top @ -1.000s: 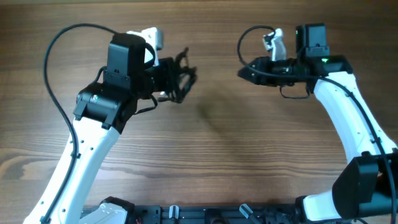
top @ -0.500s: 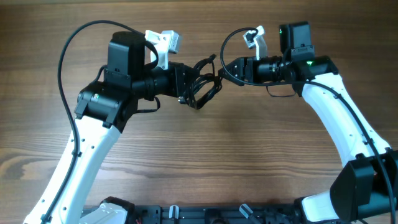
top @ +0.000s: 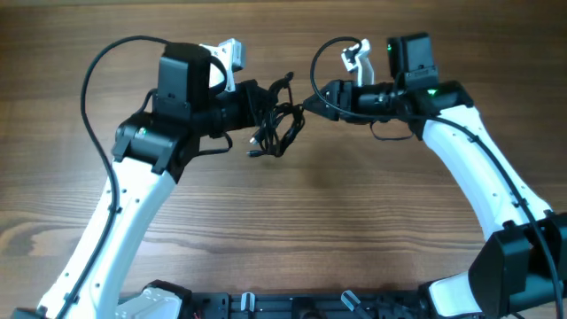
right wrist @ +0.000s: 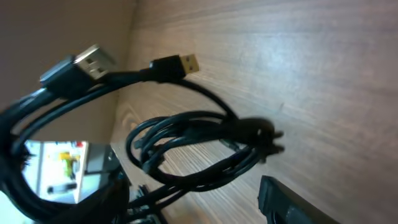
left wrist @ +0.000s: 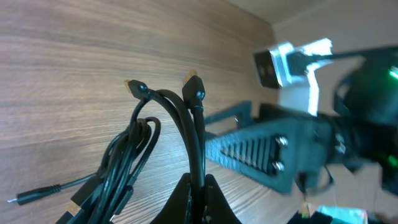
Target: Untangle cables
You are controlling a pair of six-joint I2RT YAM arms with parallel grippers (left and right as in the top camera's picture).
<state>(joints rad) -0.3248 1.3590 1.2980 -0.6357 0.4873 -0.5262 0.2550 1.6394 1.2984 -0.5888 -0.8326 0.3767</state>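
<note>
Cables: a bundle of thin black flexible cords with small plug ends [top: 282, 126], looped over one another and hanging just below the left gripper's fingertips, lifted off the brown wood-grain tabletop [top: 354, 221].
Left gripper [left wrist: 199, 190]: pinched tight on two or three strands at the top of the bundle; the rest droop beneath it.
Right gripper [top: 317, 96]: jaws apart, holding nothing, its tip just beside the bundle on the side away from the left gripper.
Loose ends: a gold-tipped flat plug [right wrist: 180, 62] and a silvery-shelled plug [right wrist: 93, 60] stick out ahead of the right gripper; a slim pin plug [left wrist: 18, 199] dangles lowest.
Done so far: the tangle is picked up and presented between the two arms.
Left to do: by my reading, nearly everything. No cord lies apart on the table, the loops are interlaced, and the right gripper has yet to take an end to draw out.
</note>
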